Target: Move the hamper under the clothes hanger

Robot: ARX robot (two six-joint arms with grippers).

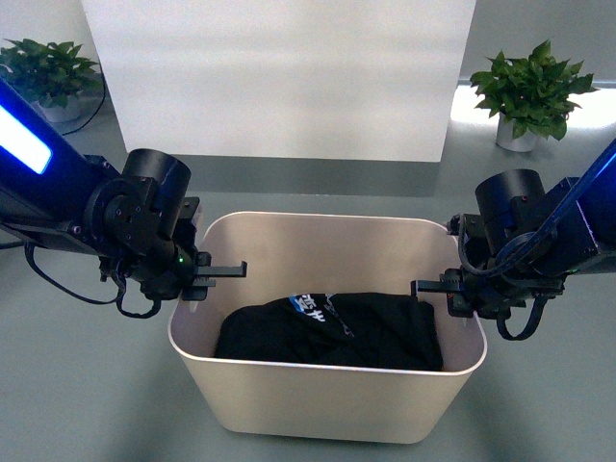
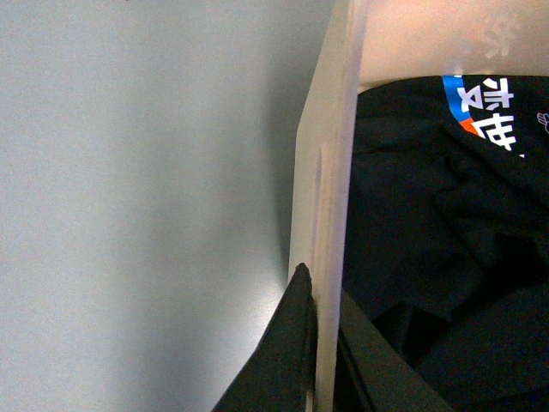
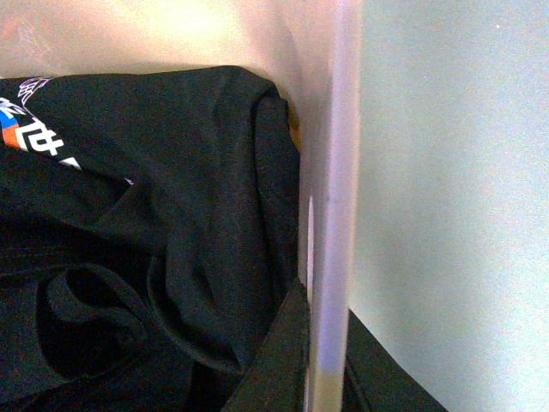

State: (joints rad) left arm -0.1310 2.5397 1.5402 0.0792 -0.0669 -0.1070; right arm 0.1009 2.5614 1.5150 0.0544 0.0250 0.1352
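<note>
Hamper (image 1: 327, 404) stands on the floor (image 1: 87, 385) directly ahead of me, with a black garment (image 1: 356, 332) inside. My left hand (image 1: 214, 272) is clamped across the left end wall, one finger outside and one inside. My right hand (image 1: 445, 286) pinches the right end wall likewise. Clothes hanger is not in view. Recommendation: grip equally on both sides, lift level and only slightly, and move both arms together. An uneven pull could twist the rim free.
</note>
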